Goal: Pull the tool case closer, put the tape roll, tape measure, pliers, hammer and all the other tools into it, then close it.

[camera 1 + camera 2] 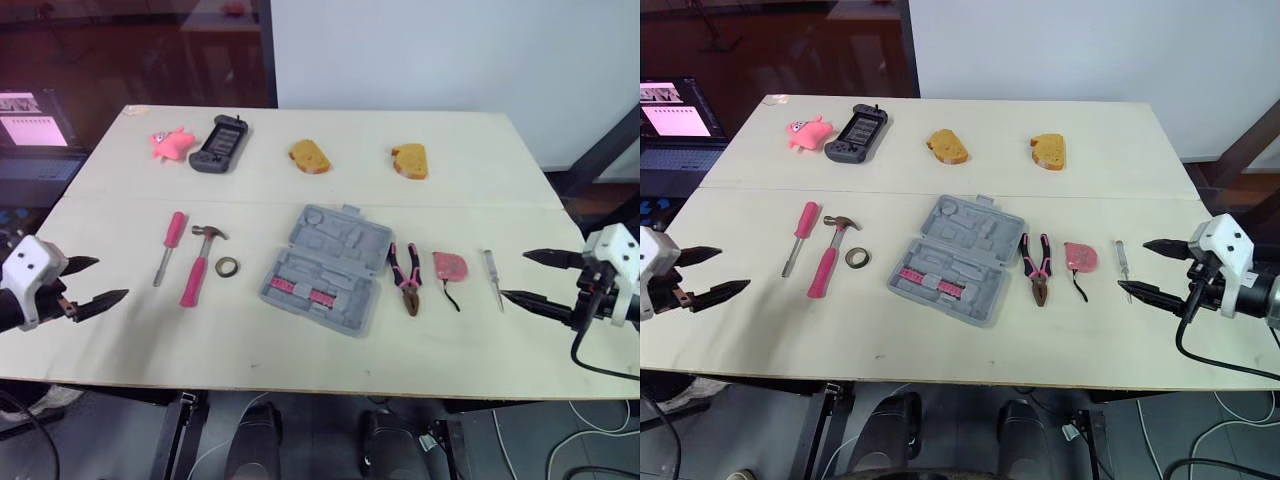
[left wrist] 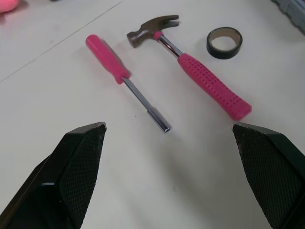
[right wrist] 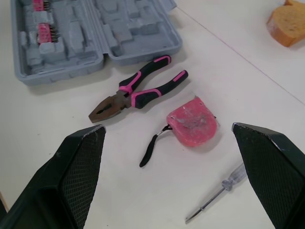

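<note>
Centrally on the surface (image 1: 480,150) the open tool case (image 1: 325,268) is laid, hammer (image 1: 197,265) and tape roll (image 1: 227,266) left of it, pliers (image 1: 405,275) and tape measure (image 1: 449,266) right; left claw (image 1: 112,278) and right claw (image 1: 513,275) are held wide, empty.

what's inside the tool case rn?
The open tool case holds only two pink bit strips in its near half; the other moulded slots are empty. Whatever lies under the moulding is covered.

The tool case (image 1: 325,266) is grey; the hammer (image 1: 193,280) and screwdriver (image 1: 175,228) handles are pink; tape roll (image 1: 227,266) black; pliers (image 3: 126,94) pink-and-black; tape measure (image 1: 449,266) pink.
</note>
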